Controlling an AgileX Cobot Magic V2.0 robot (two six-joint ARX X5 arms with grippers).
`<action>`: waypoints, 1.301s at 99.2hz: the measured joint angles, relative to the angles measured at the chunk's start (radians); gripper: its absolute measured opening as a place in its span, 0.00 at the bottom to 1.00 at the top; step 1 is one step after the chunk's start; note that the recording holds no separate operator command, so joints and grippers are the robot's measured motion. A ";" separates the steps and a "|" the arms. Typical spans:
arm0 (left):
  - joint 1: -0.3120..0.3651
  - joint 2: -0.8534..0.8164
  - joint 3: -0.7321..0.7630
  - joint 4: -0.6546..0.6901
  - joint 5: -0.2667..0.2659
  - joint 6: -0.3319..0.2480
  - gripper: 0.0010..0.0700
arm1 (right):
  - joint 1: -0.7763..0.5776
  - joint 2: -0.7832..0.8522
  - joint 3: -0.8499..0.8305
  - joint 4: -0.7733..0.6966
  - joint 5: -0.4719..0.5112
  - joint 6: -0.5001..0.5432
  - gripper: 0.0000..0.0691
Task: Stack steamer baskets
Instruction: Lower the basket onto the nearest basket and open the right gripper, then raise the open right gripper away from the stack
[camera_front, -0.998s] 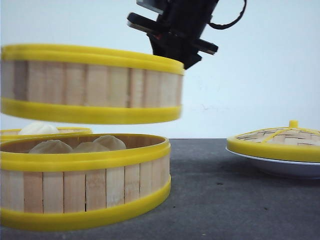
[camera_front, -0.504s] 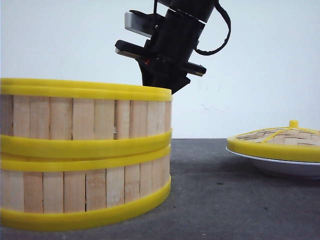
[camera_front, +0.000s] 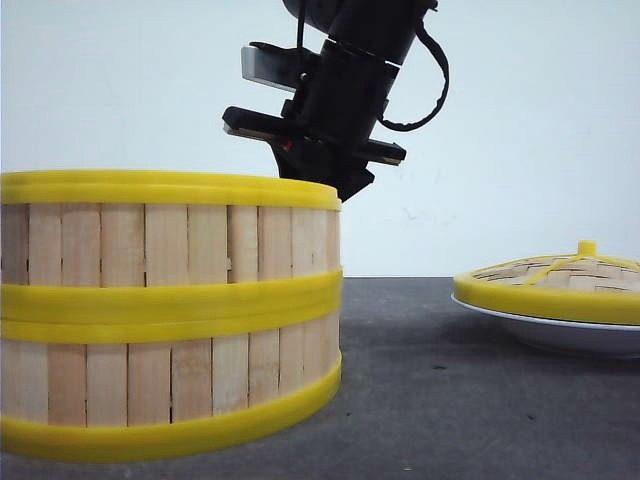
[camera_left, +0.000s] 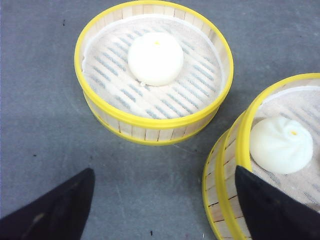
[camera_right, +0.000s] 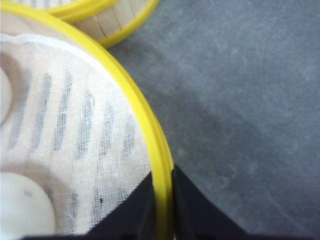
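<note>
Two steamer baskets stand stacked at the left, the upper basket (camera_front: 170, 235) seated on the lower basket (camera_front: 170, 370). My right gripper (camera_front: 338, 190) reaches down from above and is shut on the upper basket's yellow rim (camera_right: 145, 125), one finger inside and one outside. A white bun (camera_right: 22, 205) lies on its cloth liner. The third basket (camera_left: 150, 131) stands alone beside the stack and holds one bun (camera_left: 155, 57). My left gripper (camera_left: 162, 210) hangs open above the table between this basket and the stack (camera_left: 244, 140), holding nothing.
A domed woven lid (camera_front: 555, 285) with a yellow rim and knob rests on a white plate (camera_front: 560, 338) at the right. Dark grey tabletop (camera_front: 450, 400) lies between the stack and the plate.
The upper basket came down from above the lower one and now sits on it, hiding the buns inside. My right arm lowered with it, still gripping its rim.
</note>
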 joint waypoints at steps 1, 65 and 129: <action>0.000 0.000 0.000 0.000 0.000 0.000 0.78 | 0.000 0.001 0.000 0.000 0.000 0.000 0.03; 0.000 0.016 0.000 -0.025 0.000 0.000 0.78 | 0.001 0.004 0.002 0.007 -0.056 0.016 0.43; 0.129 0.579 0.170 0.218 0.000 -0.012 0.78 | -0.205 -0.496 -0.011 -0.375 0.078 -0.009 0.50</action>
